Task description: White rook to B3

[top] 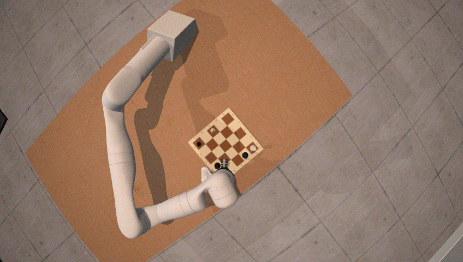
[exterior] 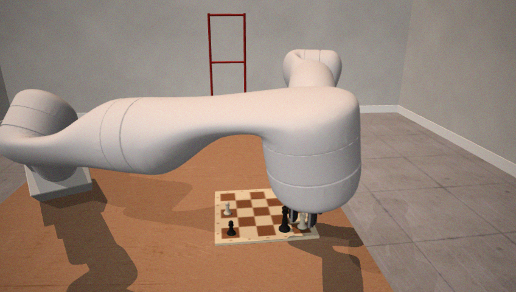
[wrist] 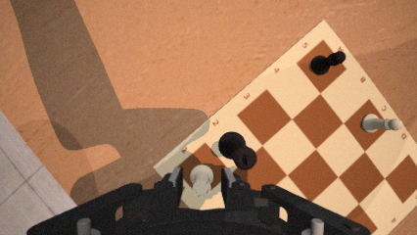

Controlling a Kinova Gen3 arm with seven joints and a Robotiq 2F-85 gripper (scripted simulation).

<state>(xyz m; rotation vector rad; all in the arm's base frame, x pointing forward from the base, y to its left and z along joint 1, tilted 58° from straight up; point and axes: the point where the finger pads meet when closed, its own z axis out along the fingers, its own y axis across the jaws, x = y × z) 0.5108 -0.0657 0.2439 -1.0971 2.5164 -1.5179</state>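
1. The end effector (wrist: 202,182) is down at the corner of the board (top: 257,140) nearest the table's edge. Its fingers are released and stand either side of a white piece, with a sliver of daylight on each side. Nothing is gripped yet.
2. That white piece I take for the white rook (wrist: 201,172), though its crown is too small to be sure of. It stands upright on the corner square, A1 by the edge marks.
3. Square B3 (wrist: 290,144) is two rows up and one file in, and it is free.
4. The worst risk is the tall black piece (wrist: 237,149) on the very next square, just beside one finger. If the fingers close off-centre or swing out low, a finger or the rook's base could clip it and knock it over or off its square.
5. A grip high on the rook could let it tilt, and it would then land leaning or across a line at B3. It needs a straight lift, well above that black neighbour.
6. If this is not the rook, the wrong piece gets moved. Another white piece (top: 253,148) sits at the far corner of the same row.
7. Count: one board on the table (top: 292,64), one arm and one end effector.
8. There are six pieces. The three white ones are the straddled one, the far-corner one and a white pawn (top: 212,130).
9. The three black ones are the tall neighbour, a black pawn (top: 199,143) and a black piece (top: 245,154) beside the far-corner white one.
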